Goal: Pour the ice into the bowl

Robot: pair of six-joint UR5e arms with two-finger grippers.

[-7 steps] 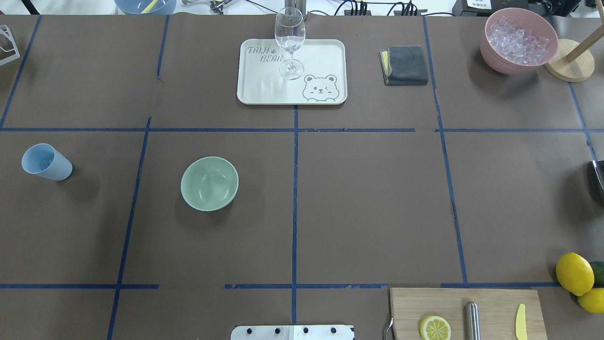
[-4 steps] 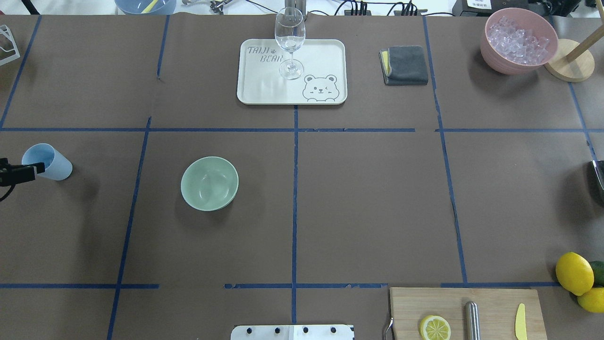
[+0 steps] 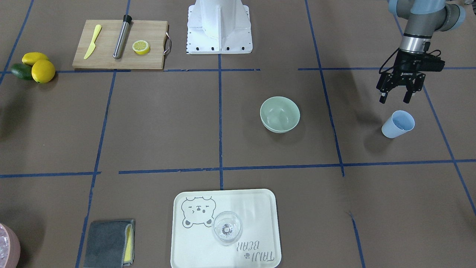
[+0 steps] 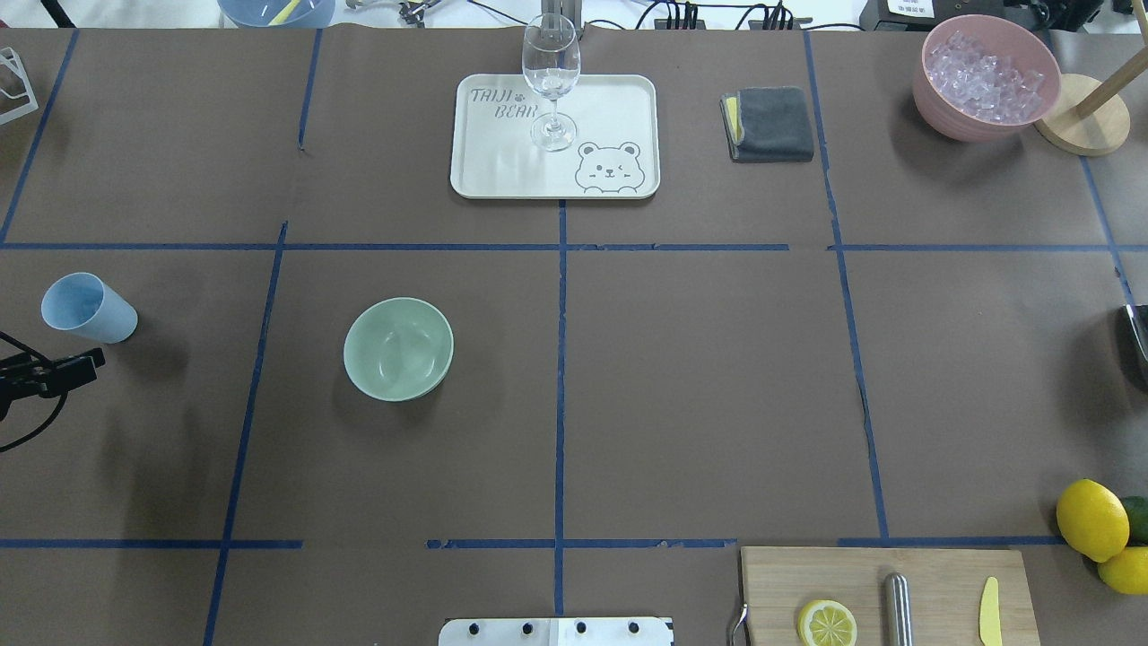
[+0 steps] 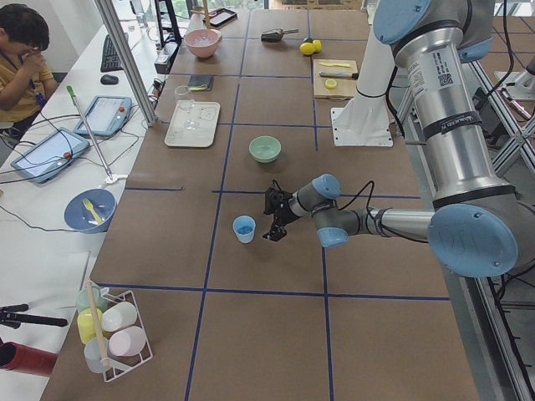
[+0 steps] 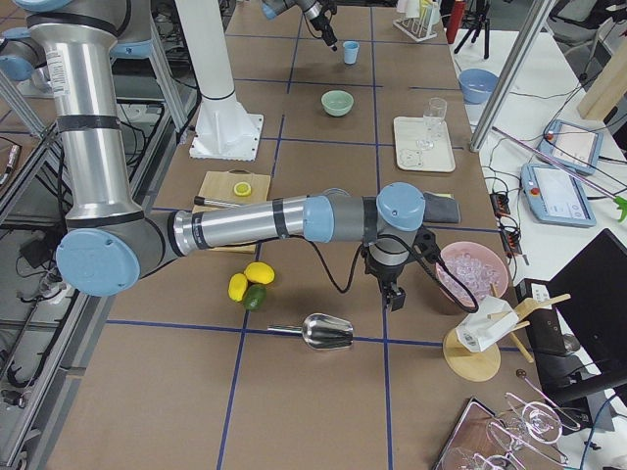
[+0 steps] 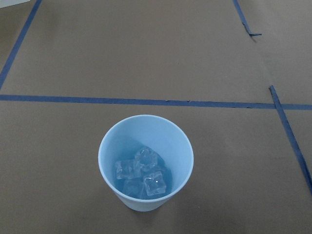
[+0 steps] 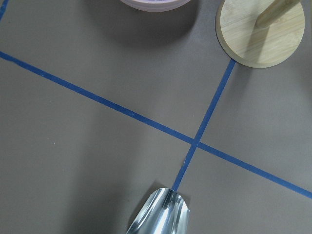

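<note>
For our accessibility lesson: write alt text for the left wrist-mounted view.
A pale blue cup stands upright on the brown table, holding a few clear ice cubes. Blue tape lines cross the table beyond it.

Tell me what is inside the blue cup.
A few small clear ice cubes lie clustered at the bottom of the blue cup; nothing else shows. The cup's floor beneath them is covered.
</note>
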